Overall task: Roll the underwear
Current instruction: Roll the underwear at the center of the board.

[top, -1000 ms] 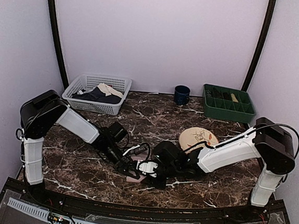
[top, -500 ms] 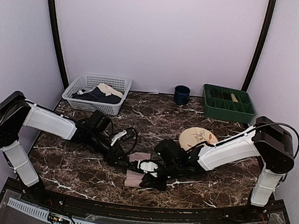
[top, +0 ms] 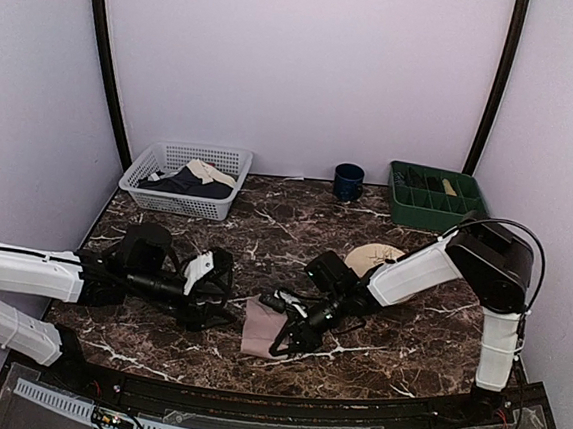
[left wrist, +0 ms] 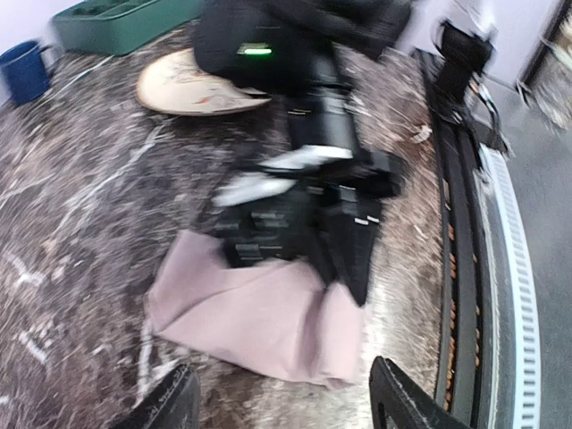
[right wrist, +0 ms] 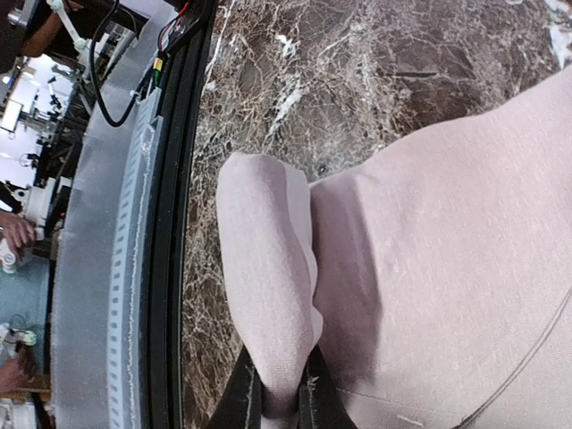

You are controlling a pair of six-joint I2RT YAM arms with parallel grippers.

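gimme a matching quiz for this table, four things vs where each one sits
1 dusty-pink fabric underwear
2 dark blue mug
3 white plastic mesh basket
4 green plastic divided tray

A back right corner
B back left, clothes inside
C near edge, pinched by the right gripper
D back middle, by the wall

Pairs: 1-C, 2-D, 3-B, 4-A

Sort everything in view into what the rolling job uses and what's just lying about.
In use: dusty-pink fabric underwear; right pincer, clamped on its fold; left pincer, open.
Lying about: white plastic basket with dark garment; dark blue mug; green compartment tray; round beige plate.
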